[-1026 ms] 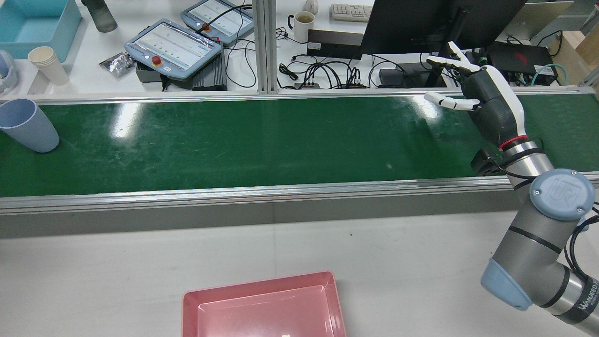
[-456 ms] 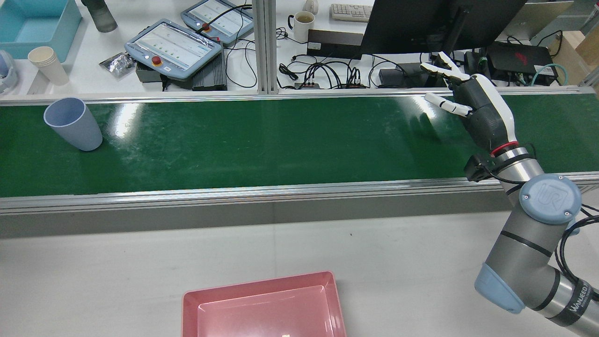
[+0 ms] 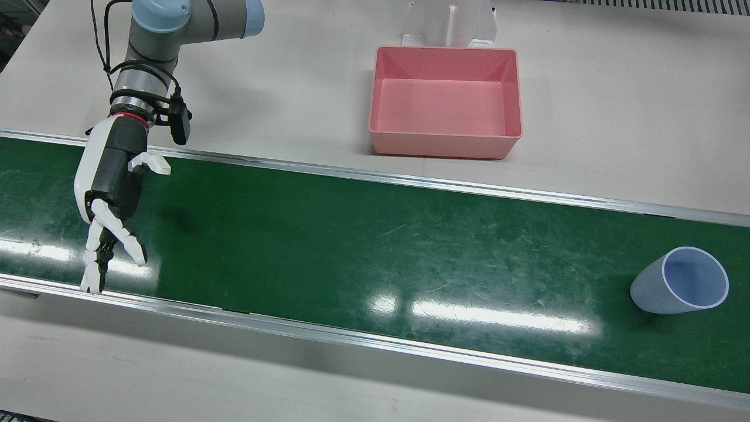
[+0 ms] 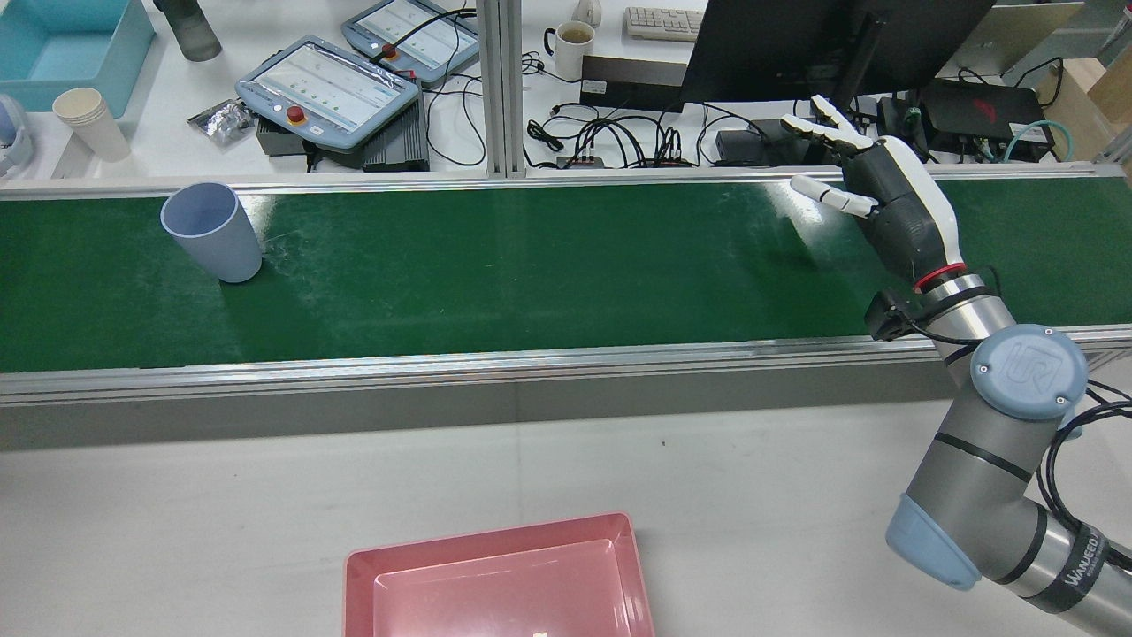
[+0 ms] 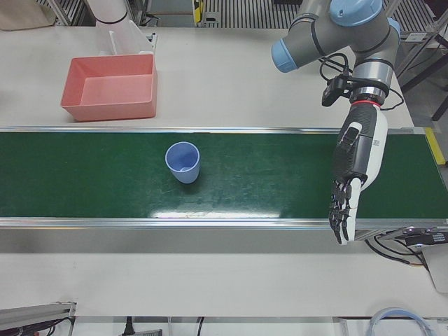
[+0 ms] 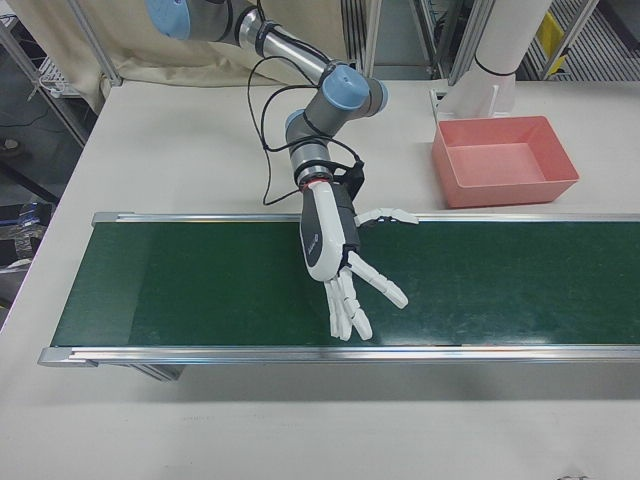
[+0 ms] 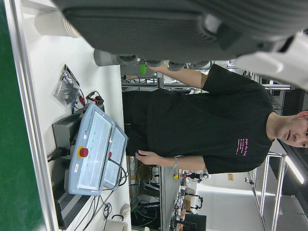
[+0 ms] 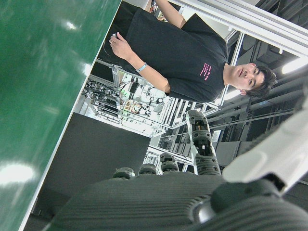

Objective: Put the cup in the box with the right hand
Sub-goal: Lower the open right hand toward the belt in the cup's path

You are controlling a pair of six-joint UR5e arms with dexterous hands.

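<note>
Left hand (image 5: pixel 353 164) shows only in the left-front view, at the left end of the green belt (image 4: pixel 531 265). Its fingers are stretched out straight and hold nothing; seen side-on, they look close together, though I cannot be sure. The rear and front views cut it off entirely.

Right of it, one pale blue cup (image 5: pixel 183 162) stands upright on the belt, mouth up, well apart from both hands.

Further right, one pink box (image 3: pixel 445 146) sits on the white table off the belt. It is empty, and the rear view cuts off its bottom edge.

At the right end, the right hand (image 4: pixel 884 203) hangs over the belt with fingers (image 6: pixel 385 288) spread wide, gripping nothing. Both hand cameras are partly blocked by the hands' own dark bulk.
</note>
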